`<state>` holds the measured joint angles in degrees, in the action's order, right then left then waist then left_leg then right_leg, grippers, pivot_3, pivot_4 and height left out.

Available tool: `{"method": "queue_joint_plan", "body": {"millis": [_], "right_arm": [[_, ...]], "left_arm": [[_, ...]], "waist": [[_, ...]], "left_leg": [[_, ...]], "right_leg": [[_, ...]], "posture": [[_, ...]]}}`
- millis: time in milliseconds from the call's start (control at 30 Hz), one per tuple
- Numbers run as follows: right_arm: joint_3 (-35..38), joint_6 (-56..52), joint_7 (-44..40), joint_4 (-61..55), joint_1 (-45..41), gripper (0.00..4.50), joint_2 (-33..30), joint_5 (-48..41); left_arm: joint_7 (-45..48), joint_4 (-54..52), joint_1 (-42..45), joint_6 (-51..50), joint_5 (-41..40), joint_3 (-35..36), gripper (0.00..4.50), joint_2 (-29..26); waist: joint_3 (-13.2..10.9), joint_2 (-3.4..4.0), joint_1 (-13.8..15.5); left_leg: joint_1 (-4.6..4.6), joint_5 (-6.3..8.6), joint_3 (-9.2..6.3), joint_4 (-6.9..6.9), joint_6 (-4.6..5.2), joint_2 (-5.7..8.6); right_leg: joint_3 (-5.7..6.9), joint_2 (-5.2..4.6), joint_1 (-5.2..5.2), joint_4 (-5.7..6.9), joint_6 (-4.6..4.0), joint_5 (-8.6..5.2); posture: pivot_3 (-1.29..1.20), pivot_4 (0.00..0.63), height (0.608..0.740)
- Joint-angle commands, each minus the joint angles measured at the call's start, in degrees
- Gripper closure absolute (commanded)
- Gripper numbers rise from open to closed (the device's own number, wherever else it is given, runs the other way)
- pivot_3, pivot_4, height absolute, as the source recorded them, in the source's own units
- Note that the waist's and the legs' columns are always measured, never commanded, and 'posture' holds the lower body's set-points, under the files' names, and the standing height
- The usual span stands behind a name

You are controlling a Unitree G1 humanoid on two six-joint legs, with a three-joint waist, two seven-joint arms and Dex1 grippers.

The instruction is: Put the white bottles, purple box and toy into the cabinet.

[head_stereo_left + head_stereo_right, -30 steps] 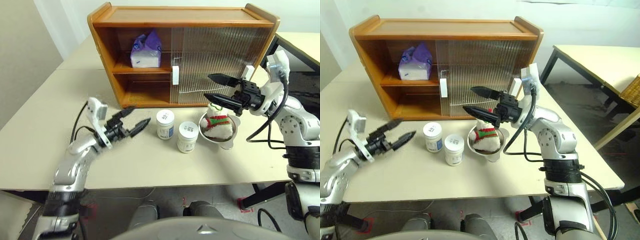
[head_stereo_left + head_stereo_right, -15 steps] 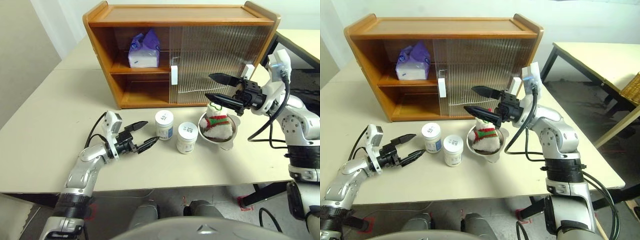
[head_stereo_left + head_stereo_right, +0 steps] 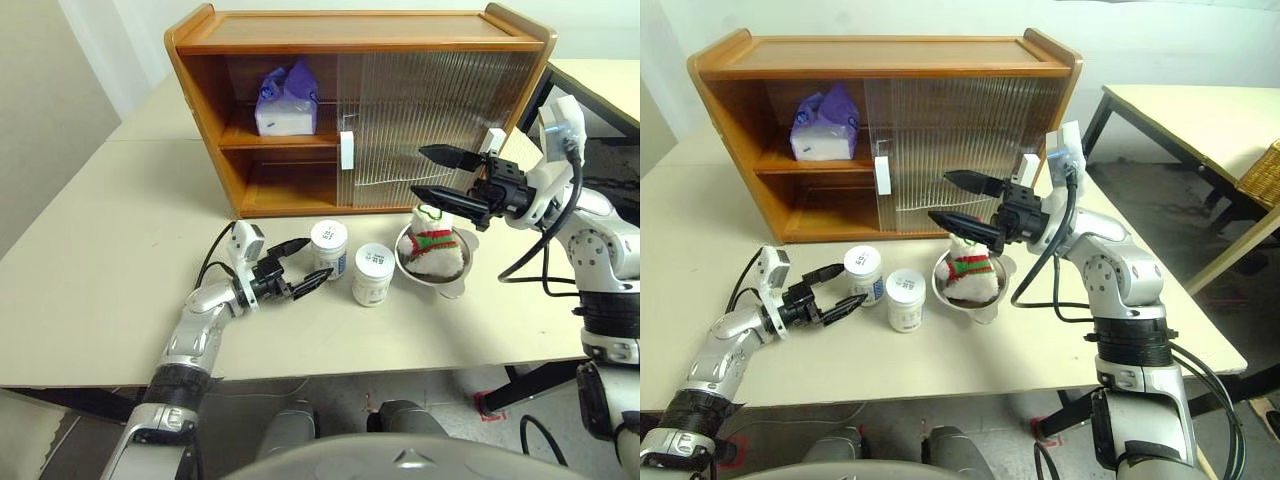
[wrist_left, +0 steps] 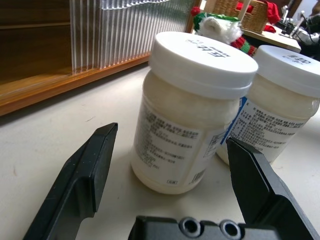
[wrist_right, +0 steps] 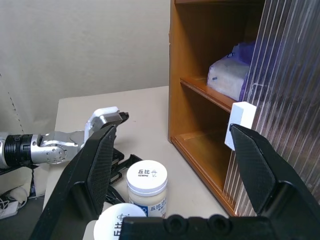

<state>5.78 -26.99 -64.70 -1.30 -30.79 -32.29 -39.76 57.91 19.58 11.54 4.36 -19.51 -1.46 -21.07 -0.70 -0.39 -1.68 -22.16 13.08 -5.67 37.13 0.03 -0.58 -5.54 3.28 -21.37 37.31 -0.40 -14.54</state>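
Note:
Two white bottles stand on the table in front of the cabinet (image 3: 200,80), the nearer-left one (image 3: 330,248) and another (image 3: 372,274) beside it. My left gripper (image 3: 317,258) is low over the table, open, its fingertips at the left bottle's side. In the left wrist view that bottle (image 4: 192,110) stands between and just beyond the spread fingers (image 4: 85,175). The purple box (image 3: 285,100) sits on the cabinet's upper shelf. The toy (image 3: 432,245) lies in a steel bowl. My right gripper (image 3: 417,170) hovers open above the toy, pointing left.
The steel bowl (image 3: 455,285) stands right of the bottles. The ribbed sliding door (image 3: 430,110) with its white handle (image 3: 346,150) covers the cabinet's right half; the left half stands open. Another table (image 3: 1200,110) and a wicker basket (image 3: 1265,170) lie at right.
My left arm has dropped and swung right, bringing its open gripper up to the left bottle. The right arm has stayed still.

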Motion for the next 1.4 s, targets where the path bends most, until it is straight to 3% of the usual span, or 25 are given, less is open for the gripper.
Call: {"method": "queue_joint_plan", "body": {"millis": [33,500,633,667,1033,1233,1400], "right_arm": [[0.64,-0.62,0.35,-1.0,0.06,0.0,-0.43,-0.38],[1.0,-0.79,0.91,-1.76,0.65,0.0,-0.63,-0.57],[1.06,-0.75,1.13,-1.9,0.81,0.0,-0.68,-0.66],[1.06,-0.74,1.18,-1.91,0.83,0.0,-0.68,-0.68],[0.62,-0.2,0.9,-0.97,0.51,0.0,-0.35,-0.31],[0.42,-0.12,0.62,-0.63,0.27,0.0,-0.12,-0.23],[0.31,-0.01,0.51,-0.47,0.21,0.0,0.09,-0.13]], "left_arm": [[0.62,1.37,0.63,1.05,1.37,-1.16,0.03,0.69],[-0.44,4.66,2.45,2.09,2.13,-1.53,0.03,3.0],[-0.64,6.68,2.64,3.23,2.29,-0.97,1.3,3.26],[-0.64,7.15,2.68,3.57,2.31,-0.88,1.43,3.25],[-9.39,3.87,4.13,1.29,0.28,3.37,1.43,5.22],[-18.39,1.21,7.93,-2.83,0.18,6.94,1.43,6.49],[-25.92,5.79,13.91,-2.83,4.01,7.61,1.43,6.33]], "waist": [[0.0,0.0,-0.06],[0.02,0.03,-0.24],[0.04,0.06,-0.26],[0.04,0.06,-0.29],[0.04,0.07,-0.59],[0.03,0.05,-0.39],[0.03,0.05,-0.35]], "left_leg": [[0.01,-0.01,0.0,0.0,0.02,0.01],[0.02,-0.06,0.05,0.02,0.1,0.06],[0.03,-0.07,0.06,0.02,0.1,0.06],[0.03,-0.07,0.06,0.02,0.1,0.07],[0.08,-0.18,0.12,0.02,0.26,0.1],[0.03,-0.22,0.22,0.13,0.31,0.22],[0.08,-0.21,0.29,0.3,0.32,0.38]], "right_leg": [[0.0,0.0,0.02,0.0,0.01,0.01],[-0.05,-0.03,0.04,0.0,0.08,0.05],[-0.05,-0.03,0.04,-0.01,0.1,0.05],[-0.05,-0.03,0.04,-0.01,0.11,0.05],[-0.05,-0.02,0.09,0.0,0.22,0.13],[-0.04,-0.04,0.13,-0.02,0.27,0.15],[-0.05,-0.03,0.26,-0.05,0.34,0.17]], "posture": [[-0.08,0.0,0.74],[-0.09,0.0,0.74],[-0.1,0.0,0.74],[-0.1,0.0,0.74],[-0.08,0.0,0.74],[-0.08,0.0,0.74],[-0.08,0.0,0.74]]}}
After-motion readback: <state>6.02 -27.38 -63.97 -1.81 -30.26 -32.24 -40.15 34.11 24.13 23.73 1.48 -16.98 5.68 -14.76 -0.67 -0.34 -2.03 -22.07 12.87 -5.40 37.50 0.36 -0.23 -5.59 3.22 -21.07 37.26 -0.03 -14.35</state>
